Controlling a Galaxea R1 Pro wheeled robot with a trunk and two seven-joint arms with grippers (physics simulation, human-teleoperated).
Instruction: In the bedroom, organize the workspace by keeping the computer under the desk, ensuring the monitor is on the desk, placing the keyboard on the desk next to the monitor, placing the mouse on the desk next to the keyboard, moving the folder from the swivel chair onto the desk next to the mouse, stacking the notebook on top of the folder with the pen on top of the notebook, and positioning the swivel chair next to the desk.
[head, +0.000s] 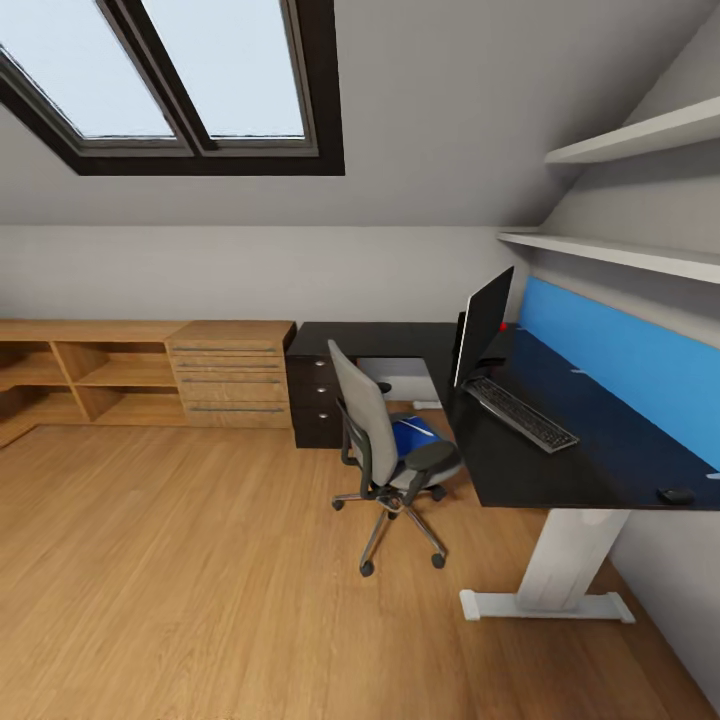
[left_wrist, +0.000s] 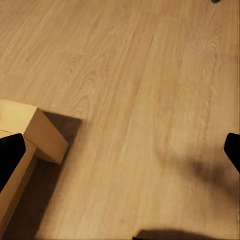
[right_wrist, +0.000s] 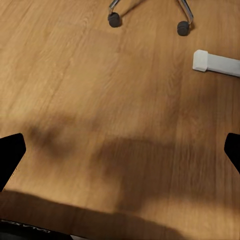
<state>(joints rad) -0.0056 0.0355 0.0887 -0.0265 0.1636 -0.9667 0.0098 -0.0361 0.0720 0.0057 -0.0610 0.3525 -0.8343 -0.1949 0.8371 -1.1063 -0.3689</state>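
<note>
The black-topped desk (head: 600, 455) stands along the right wall. On it the monitor (head: 485, 320) is upright, the keyboard (head: 520, 412) lies in front of it, and the mouse (head: 676, 495) rests near the desk's front end. The swivel chair (head: 372, 430) stands on the floor beside the desk, with the blue folder (head: 412, 435) on its seat. My left gripper (left_wrist: 120, 155) is open above the wood floor. Over the floor near the chair's castors (right_wrist: 114, 20), my right gripper (right_wrist: 120, 155) is also open. The computer, notebook and pen are out of view.
Low light-wood cabinets (head: 150, 375) line the back wall, and a black drawer unit (head: 315, 400) sits under the desk's corner. The desk's white foot (right_wrist: 215, 62) juts onto the floor. A light-wood box corner (left_wrist: 35, 135) lies close to my left gripper. Shelves (head: 620, 250) hang above the desk.
</note>
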